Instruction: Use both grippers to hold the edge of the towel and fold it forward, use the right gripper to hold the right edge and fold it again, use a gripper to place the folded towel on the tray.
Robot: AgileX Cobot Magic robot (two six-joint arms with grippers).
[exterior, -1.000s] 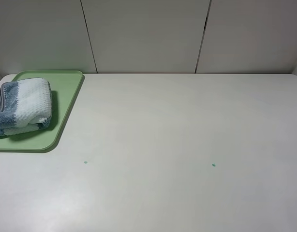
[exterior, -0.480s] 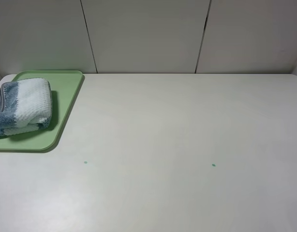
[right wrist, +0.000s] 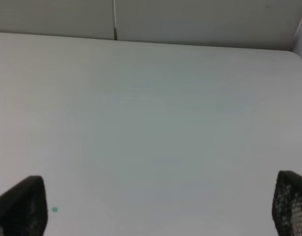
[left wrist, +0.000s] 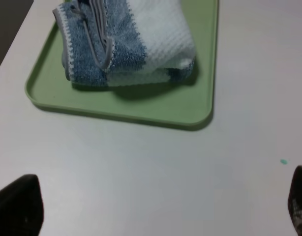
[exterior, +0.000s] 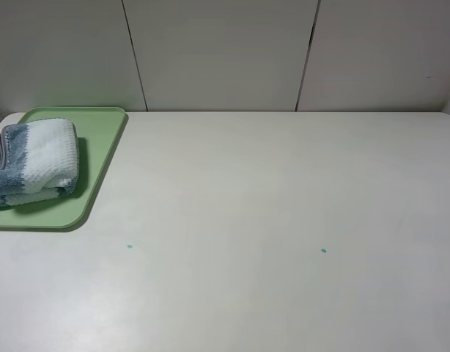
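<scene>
The folded blue-and-white towel (exterior: 33, 160) lies on the green tray (exterior: 100, 161) at the table's far left. The left wrist view shows the same towel (left wrist: 126, 42) resting on the tray (left wrist: 161, 110), with my left gripper (left wrist: 158, 211) wide open over bare table short of the tray, its dark fingertips (left wrist: 18, 204) at the picture's lower corners. My right gripper (right wrist: 156, 209) is also wide open and empty above bare table, one fingertip (right wrist: 20, 204) near a small green dot (right wrist: 54, 210). Neither arm appears in the exterior high view.
Two small green dots (exterior: 130, 246) (exterior: 324, 251) mark the white tabletop (exterior: 269, 191). Pale wall panels (exterior: 225, 51) rise behind the table's far edge. The tray sits close to the table's left edge.
</scene>
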